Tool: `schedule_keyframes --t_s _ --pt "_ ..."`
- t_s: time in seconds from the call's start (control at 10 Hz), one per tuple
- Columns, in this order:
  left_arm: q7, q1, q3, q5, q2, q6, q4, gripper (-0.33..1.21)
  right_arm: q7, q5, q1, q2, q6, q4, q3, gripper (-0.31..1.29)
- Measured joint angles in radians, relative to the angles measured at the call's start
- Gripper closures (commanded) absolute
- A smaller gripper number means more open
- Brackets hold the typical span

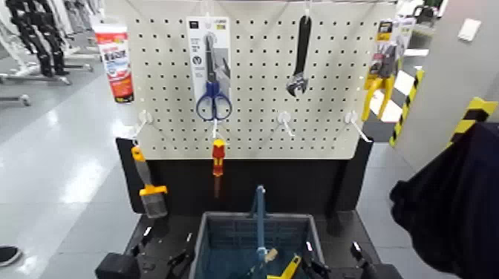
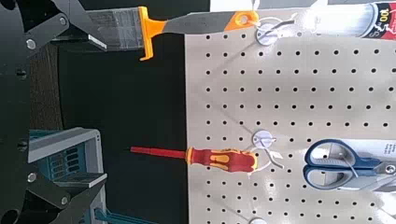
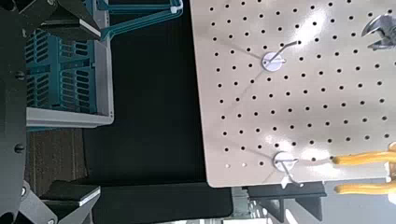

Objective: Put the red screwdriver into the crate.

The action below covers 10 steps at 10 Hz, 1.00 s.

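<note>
Two empty tools flank the work: the left tool (image 1: 168, 236) stands open, presumably to grasp the red screwdriver (image 1: 218, 158), hook-hung, shaft down; the crate (image 1: 315, 236) sits centrally to receive it; the right tool (image 1: 332, 246) waits open.

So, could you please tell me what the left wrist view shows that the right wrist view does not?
Only the left wrist view shows the red screwdriver, the orange-collared brush and the blue-handled scissors. Only the right wrist view shows the adjustable wrench and the yellow-handled pliers. Both show the pegboard and part of the crate.
</note>
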Motion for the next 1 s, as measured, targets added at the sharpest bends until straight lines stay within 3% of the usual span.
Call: schedule_keyframes --t_s 0.3,0.7,1.0 --pt "0.0 0.003 0.004 0.0 0.0 0.0 -0.002 0.31 -0.004 0.065 0.003 -0.002 -0.002 -0.021 -0.003 0.14" --pt "-0.053 -0.013 0.021 0.009 -0.002 0.013 -0.004 0.31 -0.002 0.067 0.002 -0.001 0.005 -0.023 0.002 0.14" --pt "-0.206 -0.084 0.074 0.018 -0.016 0.098 -0.006 0.31 -0.002 0.057 0.0 -0.001 0.007 -0.019 0.007 0.14"
